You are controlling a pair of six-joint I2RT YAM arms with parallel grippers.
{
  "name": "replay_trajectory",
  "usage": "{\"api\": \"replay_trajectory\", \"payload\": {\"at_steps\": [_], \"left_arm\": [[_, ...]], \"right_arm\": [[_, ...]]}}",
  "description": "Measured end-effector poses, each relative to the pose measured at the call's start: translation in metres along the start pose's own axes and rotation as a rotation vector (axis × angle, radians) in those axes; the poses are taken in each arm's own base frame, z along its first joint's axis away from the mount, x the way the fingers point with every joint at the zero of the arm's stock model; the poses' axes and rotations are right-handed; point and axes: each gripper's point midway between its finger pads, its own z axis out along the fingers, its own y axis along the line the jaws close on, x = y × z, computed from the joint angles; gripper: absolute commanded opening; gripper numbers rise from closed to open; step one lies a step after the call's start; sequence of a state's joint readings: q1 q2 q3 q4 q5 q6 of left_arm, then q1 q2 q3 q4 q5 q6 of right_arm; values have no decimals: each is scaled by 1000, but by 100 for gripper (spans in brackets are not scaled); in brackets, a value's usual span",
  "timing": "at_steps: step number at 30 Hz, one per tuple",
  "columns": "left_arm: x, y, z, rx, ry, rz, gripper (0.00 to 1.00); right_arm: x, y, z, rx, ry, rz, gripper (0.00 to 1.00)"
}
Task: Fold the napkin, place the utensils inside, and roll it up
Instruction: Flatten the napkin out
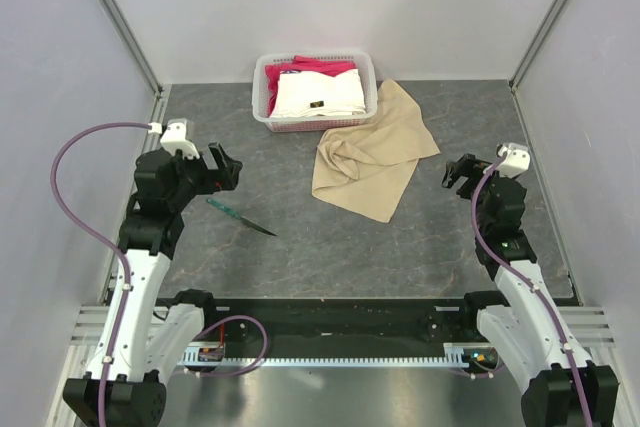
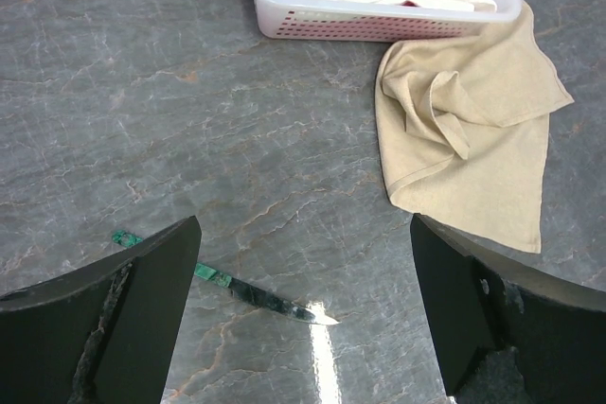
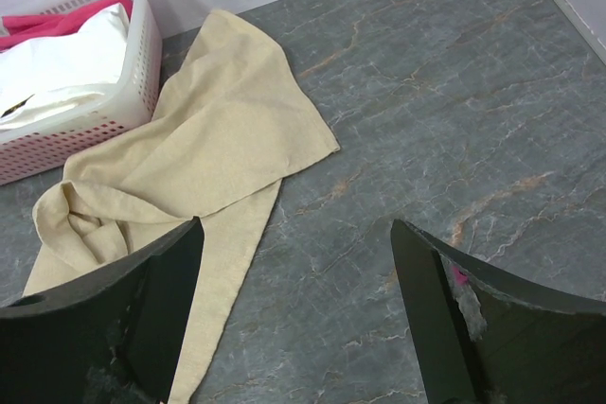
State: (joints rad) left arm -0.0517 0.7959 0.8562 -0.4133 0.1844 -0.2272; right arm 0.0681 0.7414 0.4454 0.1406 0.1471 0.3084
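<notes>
The tan napkin (image 1: 372, 153) lies crumpled on the grey table, in front of and right of the white basket; it also shows in the left wrist view (image 2: 469, 130) and the right wrist view (image 3: 189, 149). The knife (image 1: 241, 216) with teal handle and dark blade lies flat left of the napkin; its blade tip shows in the left wrist view (image 2: 270, 300). My left gripper (image 1: 223, 166) is open and empty, raised just beyond the knife. My right gripper (image 1: 457, 173) is open and empty, right of the napkin.
A white basket (image 1: 262, 95) at the back centre holds a white folded cloth (image 1: 318, 95) and a pink-red folded cloth (image 1: 310, 68). Grey walls and metal frame posts bound the table on three sides.
</notes>
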Motion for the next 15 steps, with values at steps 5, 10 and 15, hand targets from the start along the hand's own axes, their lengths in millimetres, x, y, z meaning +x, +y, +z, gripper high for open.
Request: {"api": "replay_trajectory", "payload": {"at_steps": [5,10,15], "left_arm": [[-3,-1,-3,0,-14,3,100],[-2,-1,-3,1,-11,3,100],[4,-1,-1,11,6,0,99]], "right_arm": [[-3,3,1,-9,8,-3,85],[-2,8,4,-25,48,-11,77],[13,25,14,-75,136,-4,71]]}}
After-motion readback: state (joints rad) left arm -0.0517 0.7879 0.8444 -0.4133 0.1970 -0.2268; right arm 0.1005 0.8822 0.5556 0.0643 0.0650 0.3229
